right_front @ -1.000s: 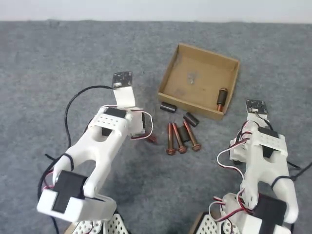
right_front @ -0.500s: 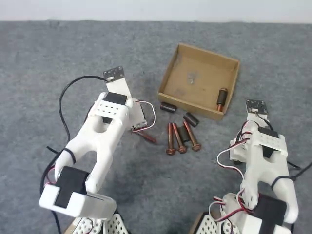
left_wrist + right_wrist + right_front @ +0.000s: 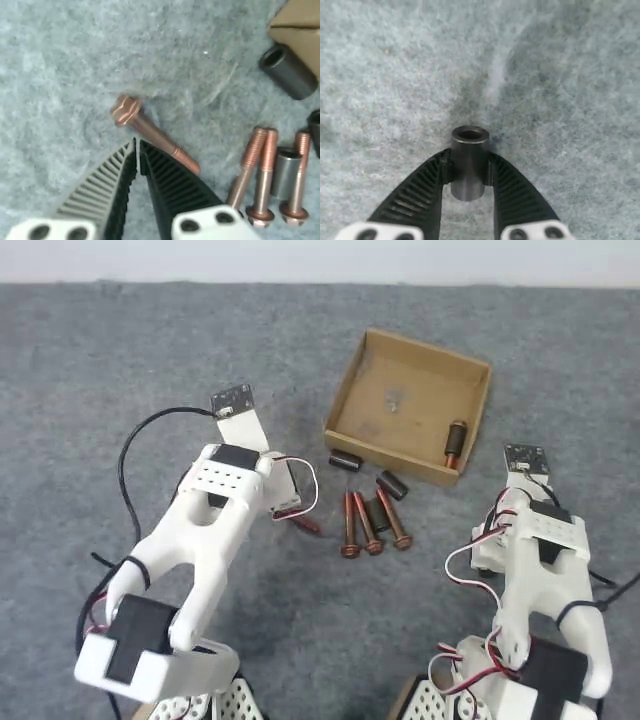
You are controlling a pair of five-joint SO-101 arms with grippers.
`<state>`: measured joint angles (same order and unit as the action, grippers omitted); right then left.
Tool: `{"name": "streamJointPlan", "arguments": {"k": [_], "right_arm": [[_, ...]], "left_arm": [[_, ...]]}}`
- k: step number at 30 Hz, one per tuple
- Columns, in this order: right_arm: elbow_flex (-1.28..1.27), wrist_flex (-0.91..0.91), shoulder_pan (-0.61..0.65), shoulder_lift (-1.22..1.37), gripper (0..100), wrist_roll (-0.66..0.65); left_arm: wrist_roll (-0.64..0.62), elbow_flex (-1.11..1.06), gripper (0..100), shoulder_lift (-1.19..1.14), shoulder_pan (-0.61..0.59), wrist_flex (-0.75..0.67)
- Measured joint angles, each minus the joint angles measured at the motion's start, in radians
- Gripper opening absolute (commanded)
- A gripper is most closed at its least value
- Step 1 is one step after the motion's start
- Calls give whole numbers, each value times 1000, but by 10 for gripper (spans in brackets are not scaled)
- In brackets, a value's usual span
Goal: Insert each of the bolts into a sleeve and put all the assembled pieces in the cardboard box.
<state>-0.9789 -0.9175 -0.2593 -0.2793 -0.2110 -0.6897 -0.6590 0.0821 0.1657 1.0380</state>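
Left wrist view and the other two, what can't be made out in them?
- Left wrist view: the frame edge cuts off the cardboard box and one dark sleeve.
- High view: the assembled piece in the box is too small to tell how deep its bolt sits.
- Right wrist view: the right gripper covers the held sleeve at its sides.

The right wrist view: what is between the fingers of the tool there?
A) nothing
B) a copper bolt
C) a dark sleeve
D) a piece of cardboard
C: the right tool is shut on a dark sleeve, one finger pressing each side, and the sleeve's open end is visible above the fingertips.
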Motion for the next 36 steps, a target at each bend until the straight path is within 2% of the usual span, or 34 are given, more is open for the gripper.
{"name": "streamJointPlan", "arguments": {"k": [13, 19, 21, 32, 36], "right_arm": [[0, 0, 0, 0, 6, 0], [0, 0, 0, 0, 6, 0], [0, 0, 0, 0, 6, 0], [0, 0, 0, 0, 6, 0], [0, 0, 0, 0, 6, 0]], "left_arm": [[-68, -97, 22, 5, -75, -186], [-68, -97, 210, 12, -80, -187], [-69, -97, 234, 18, -75, -187], [-68, -164, 175, 81, -2, -187], [-68, -163, 174, 8, -5, -196]]}}
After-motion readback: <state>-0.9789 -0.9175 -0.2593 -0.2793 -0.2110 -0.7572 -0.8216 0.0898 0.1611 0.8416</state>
